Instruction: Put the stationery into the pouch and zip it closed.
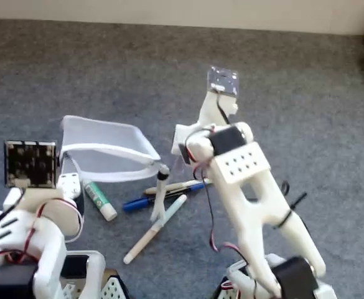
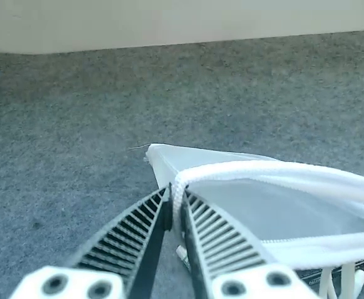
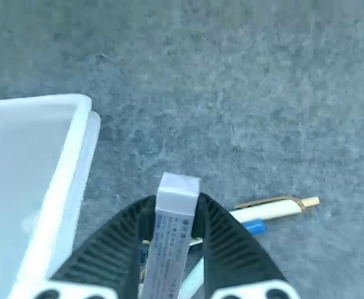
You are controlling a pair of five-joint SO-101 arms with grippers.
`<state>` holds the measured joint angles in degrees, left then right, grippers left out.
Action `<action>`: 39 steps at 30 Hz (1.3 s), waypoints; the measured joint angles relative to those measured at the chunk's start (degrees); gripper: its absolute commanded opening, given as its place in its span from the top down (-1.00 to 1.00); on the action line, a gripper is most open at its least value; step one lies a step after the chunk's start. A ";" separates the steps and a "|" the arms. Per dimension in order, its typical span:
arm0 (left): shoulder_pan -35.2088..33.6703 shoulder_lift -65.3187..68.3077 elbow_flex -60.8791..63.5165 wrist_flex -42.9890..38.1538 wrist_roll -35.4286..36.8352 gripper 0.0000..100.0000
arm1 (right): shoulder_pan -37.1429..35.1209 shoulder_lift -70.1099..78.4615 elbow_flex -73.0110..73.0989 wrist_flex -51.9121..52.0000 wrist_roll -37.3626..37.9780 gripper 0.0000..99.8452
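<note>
The white mesh pouch [image 1: 104,140] lies open on the grey carpet. My left gripper [image 2: 176,196] is shut on the pouch's [image 2: 262,205] white zipper edge at one end and holds its mouth up. My right gripper [image 3: 177,200] is shut on a white eraser [image 3: 169,243] in a printed sleeve, just beside the open pouch [image 3: 20,174]. On the carpet in front of the pouch lie a glue stick [image 1: 99,200], a blue pen [image 1: 145,200], a cream pen [image 1: 177,185] and a white marker [image 1: 152,232]. The cream pen [image 3: 275,207] lies under the right gripper.
The left arm's base [image 1: 26,261] stands at the near left and the right arm [image 1: 256,205] reaches in from the near right. Bare carpet [image 1: 294,93] spreads behind and to the right of the pouch, up to a pale wall [image 2: 169,22].
</note>
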<state>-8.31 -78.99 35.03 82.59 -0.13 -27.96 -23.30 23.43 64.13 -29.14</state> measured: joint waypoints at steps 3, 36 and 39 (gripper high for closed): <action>0.00 4.31 -4.04 0.26 0.00 0.98 | 0.00 -5.98 5.98 -5.10 0.00 0.99; -0.18 33.23 -21.19 7.91 4.48 0.99 | 3.78 -47.65 35.60 -36.04 0.00 0.99; -0.18 33.23 -20.84 7.91 4.48 0.99 | 3.78 -50.11 35.60 -36.04 0.00 0.99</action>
<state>-8.48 -45.76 14.20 90.51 4.35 -24.18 -73.41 59.03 28.09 -29.14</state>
